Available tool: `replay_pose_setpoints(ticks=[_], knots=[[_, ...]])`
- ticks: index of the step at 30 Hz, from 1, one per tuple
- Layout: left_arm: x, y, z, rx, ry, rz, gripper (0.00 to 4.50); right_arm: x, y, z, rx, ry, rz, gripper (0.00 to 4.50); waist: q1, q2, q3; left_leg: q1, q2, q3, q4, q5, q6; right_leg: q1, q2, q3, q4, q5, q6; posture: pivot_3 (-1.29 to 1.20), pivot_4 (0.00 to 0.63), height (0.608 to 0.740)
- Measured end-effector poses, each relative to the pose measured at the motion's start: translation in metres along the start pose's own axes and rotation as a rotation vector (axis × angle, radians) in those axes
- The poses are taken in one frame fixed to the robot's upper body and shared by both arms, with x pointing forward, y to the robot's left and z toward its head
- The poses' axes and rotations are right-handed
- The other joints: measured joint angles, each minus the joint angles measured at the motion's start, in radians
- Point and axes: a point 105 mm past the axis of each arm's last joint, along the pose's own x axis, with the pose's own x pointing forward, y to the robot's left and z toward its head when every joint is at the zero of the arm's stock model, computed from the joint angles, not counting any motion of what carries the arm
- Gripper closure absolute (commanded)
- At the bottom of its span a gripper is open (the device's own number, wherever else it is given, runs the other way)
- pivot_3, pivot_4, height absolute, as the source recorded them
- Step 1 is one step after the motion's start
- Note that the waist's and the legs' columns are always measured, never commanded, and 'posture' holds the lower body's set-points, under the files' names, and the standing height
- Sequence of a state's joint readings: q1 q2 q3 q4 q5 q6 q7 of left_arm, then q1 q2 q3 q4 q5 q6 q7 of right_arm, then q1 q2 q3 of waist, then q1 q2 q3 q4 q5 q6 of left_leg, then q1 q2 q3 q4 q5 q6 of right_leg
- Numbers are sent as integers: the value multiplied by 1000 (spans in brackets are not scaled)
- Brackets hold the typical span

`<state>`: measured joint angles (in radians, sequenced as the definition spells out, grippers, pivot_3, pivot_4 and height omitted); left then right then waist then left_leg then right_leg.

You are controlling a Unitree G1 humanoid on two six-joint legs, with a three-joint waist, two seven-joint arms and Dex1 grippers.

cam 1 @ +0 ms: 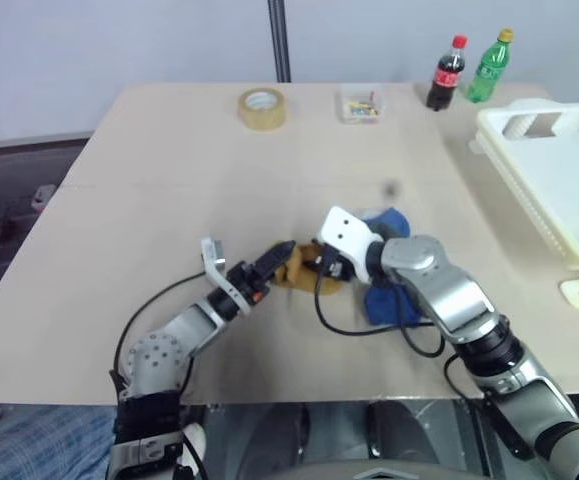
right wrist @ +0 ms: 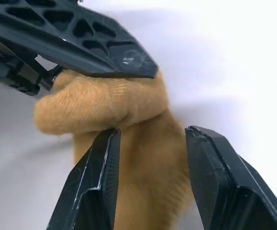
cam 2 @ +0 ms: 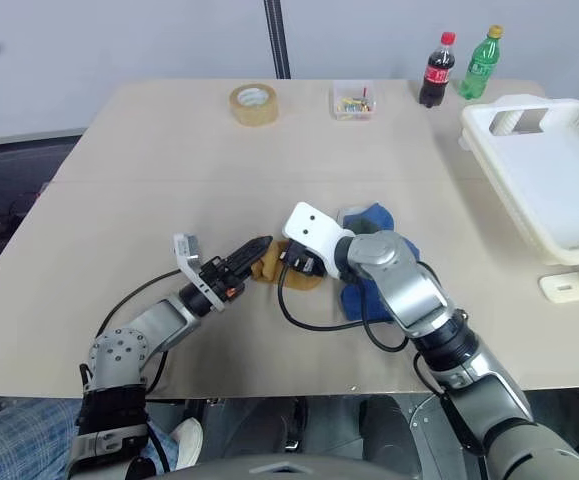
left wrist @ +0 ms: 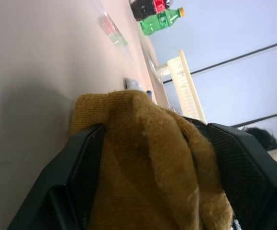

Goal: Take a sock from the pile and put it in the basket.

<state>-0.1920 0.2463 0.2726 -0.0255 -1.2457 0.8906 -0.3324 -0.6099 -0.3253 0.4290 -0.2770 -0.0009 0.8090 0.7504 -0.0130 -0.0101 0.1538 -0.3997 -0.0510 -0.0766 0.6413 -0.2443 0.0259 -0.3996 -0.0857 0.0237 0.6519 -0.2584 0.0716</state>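
mustard sock (cam 2: 281, 268) lies bunched between both end effectors, axis unclear.

A mustard-yellow sock (cam 2: 291, 272) is seen near the middle of the table's front half, bunched into a soft, rumpled lump and gripped between the black fingers of the left gripper (cam 2: 259, 249), with the right gripper (cam 2: 287, 262) set around its other end. The knit is shown thick and fuzzy, folded over on itself. Just beside it, blue socks (cam 2: 369, 222) of the pile are heaped on the tabletop, partly hidden. The large white basket (cam 2: 499, 170), rectangular with slotted sides and a cut-out handle hole, is placed well apart at the table's right edge.
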Motion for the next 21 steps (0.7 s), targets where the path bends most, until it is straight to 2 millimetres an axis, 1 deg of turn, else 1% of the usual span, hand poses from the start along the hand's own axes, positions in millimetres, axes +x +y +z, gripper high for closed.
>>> replay_pose_setpoints(ticks=[1,2,3,4,5,6,8,9,10,13,19,21], knots=[[1,0,0,4,0,2,813,-7,-2,-1,-2,12,-1,1276,1,0,0,0,0,0,0,0,0,0,0,-1,-1,0,0,0,150,738],[1,0,0,5,0,1,813,-12,-3,-1,-2,20,-1,1020,1,0,0,0,0,-1,0,0,0,0,0,-1,-1,0,0,0,150,738],[2,-1,0,6,0,-2,813,-19,-6,-2,4,30,-7,487,2,0,0,-1,0,-1,0,0,0,1,0,-1,-1,0,0,0,150,738],[4,-2,0,7,1,-6,813,-25,-8,-4,16,37,-12,409,2,-1,0,-1,0,-1,0,0,0,1,0,-1,-2,0,0,0,150,738],[5,-3,1,10,1,-11,813,-32,-12,-4,31,42,-23,189,2,-1,1,-1,0,-1,0,0,0,1,0,-2,-2,0,0,0,150,738],[10,-8,0,7,5,-29,813,-40,-15,-8,94,34,-48,189,2,-1,1,-1,0,-2,0,0,0,1,0,-2,-3,0,0,0,150,738],[14,-15,-2,0,15,-60,813,-41,-12,-18,179,48,-53,189,0,-1,1,-2,0,-2,0,0,0,1,0,-2,-3,0,0,0,150,738],[15,-18,-3,-1,20,-71,813,-41,-11,-21,199,51,-54,189,-1,-1,1,-2,0,-1,0,0,0,1,0,-1,-3,0,0,0,150,738],[16,-21,-4,1,30,-82,813,-42,-11,-21,223,49,-57,189,-2,-1,1,-2,0,-1,0,0,0,1,0,-1,-3,0,0,0,150,738],[18,-25,-10,-9,68,-103,813,-44,-11,-14,245,19,-73,189,1,-1,1,-2,0,-2,0,0,0,1,0,-2,-3,0,0,0,150,738],[17,-26,-19,-26,120,-107,813,-46,-9,-11,264,16,-84,189,1,-1,1,-2,0,-2,0,0,0,1,0,-2,-3,0,0,0,150,738],[16,-27,-20,-20,123,-108,813,-47,-9,-9,309,-1,-89,189,0,-1,1,-2,0,-2,0,0,0,1,0,-2,-3,0,0,0,150,738]])
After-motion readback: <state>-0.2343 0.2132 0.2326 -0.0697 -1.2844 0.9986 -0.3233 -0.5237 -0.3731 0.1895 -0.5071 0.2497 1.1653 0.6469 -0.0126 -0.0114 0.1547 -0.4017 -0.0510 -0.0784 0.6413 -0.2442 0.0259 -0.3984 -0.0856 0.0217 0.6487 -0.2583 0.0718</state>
